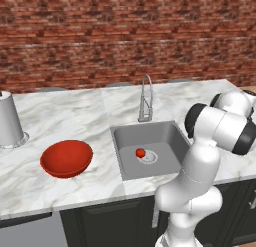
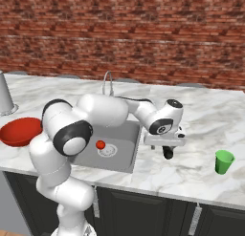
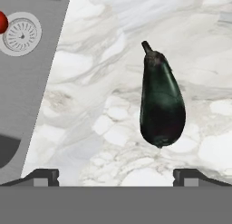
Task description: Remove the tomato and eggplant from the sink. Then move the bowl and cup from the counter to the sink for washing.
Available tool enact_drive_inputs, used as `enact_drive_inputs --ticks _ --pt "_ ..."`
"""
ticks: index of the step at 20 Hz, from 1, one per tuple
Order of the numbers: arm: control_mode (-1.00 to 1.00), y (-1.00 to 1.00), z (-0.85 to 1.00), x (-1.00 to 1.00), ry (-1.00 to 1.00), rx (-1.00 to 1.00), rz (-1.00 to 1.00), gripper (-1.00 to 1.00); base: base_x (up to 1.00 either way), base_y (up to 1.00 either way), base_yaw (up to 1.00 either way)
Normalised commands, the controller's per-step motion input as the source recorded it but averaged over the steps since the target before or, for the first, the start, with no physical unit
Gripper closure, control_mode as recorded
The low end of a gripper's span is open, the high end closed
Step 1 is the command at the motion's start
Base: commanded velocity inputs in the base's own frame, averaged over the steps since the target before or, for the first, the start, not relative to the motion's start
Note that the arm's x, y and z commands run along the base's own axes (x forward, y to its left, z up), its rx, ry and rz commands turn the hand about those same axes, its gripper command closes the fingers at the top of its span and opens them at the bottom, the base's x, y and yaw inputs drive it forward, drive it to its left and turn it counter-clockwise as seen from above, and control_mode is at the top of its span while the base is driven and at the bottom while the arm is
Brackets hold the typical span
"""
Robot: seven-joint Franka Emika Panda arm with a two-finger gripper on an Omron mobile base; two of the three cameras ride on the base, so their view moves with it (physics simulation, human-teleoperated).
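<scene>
The eggplant point(image 3: 161, 105) lies on the counter point(image 3: 104, 82) just right of the sink point(image 3: 31, 91), its stem pointing away from the hand. My gripper point(image 3: 115, 177) hovers over it, open, with both fingertips point(image 3: 45, 175) spread wide and nothing between them. From the right base, the gripper point(image 2: 163, 145) hangs just above the eggplant point(image 2: 168, 154). The tomato point(image 1: 140, 152) rests in the sink point(image 1: 172, 141) beside the drain. Left of the sink, the red bowl point(image 1: 66, 158) stands on the counter point(image 1: 75, 116). Near the counter's front right sits the green cup point(image 2: 223, 162).
A thin curved faucet point(image 1: 146, 98) rises behind the sink. A pale grey cylinder point(image 1: 9, 120) stands at the far left of the counter. A brick wall point(image 1: 125, 41) closes the back. My arm's elbow point(image 2: 72, 130) hangs over the sink's front left.
</scene>
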Motion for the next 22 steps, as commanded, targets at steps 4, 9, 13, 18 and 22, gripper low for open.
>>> enact_drive_inputs --ticks 4,9,13,18,22 --pt "-1.00 0.24 0.07 -0.24 0.00 0.00 -0.03 -1.00 0.00 0.00 0.00" --pt "-1.00 0.32 0.02 -0.27 -0.03 -0.01 -0.01 -1.00 0.00 0.00 0.00" --pt "-1.00 0.33 0.03 -0.17 -0.09 -0.06 0.00 -1.00 0.00 0.00 0.00" --pt "-1.00 0.28 0.07 -0.08 -0.16 -0.14 0.00 -1.00 0.00 0.00 0.00" --pt "-1.00 0.29 0.05 -0.13 -0.11 -0.07 -0.02 -1.00 0.00 0.00 0.00"
